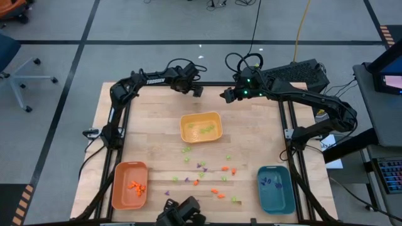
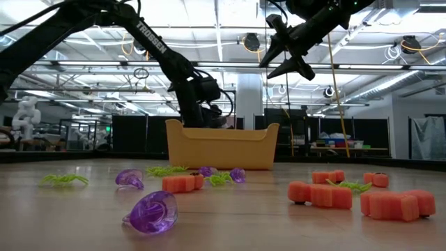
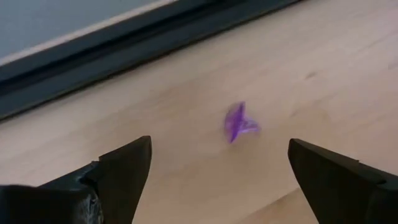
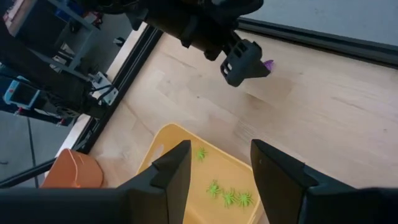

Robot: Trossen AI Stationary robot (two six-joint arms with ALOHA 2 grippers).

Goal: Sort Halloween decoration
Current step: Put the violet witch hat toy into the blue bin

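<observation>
A single purple decoration piece [image 3: 238, 121] lies on the wood near the table's far edge. My left gripper [image 3: 217, 180] hovers over it, open, pointing steeply down with one finger on each side of the piece and touching nothing. The right wrist view shows the piece [image 4: 268, 64] just beyond that gripper [image 4: 242, 62]. My right gripper [image 1: 224, 96] hangs open and empty, high above the far side of the yellow tray [image 1: 201, 115]. More orange, green and purple pieces [image 1: 207, 172] lie loose on the near half of the table.
The yellow tray holds green pieces [image 4: 229, 196]. An orange tray [image 1: 117, 185] at the near left holds orange pieces. A teal tray [image 1: 261, 188] at the near right holds purple ones. A black frame rail [image 3: 124, 46] runs along the far edge, close behind the purple piece.
</observation>
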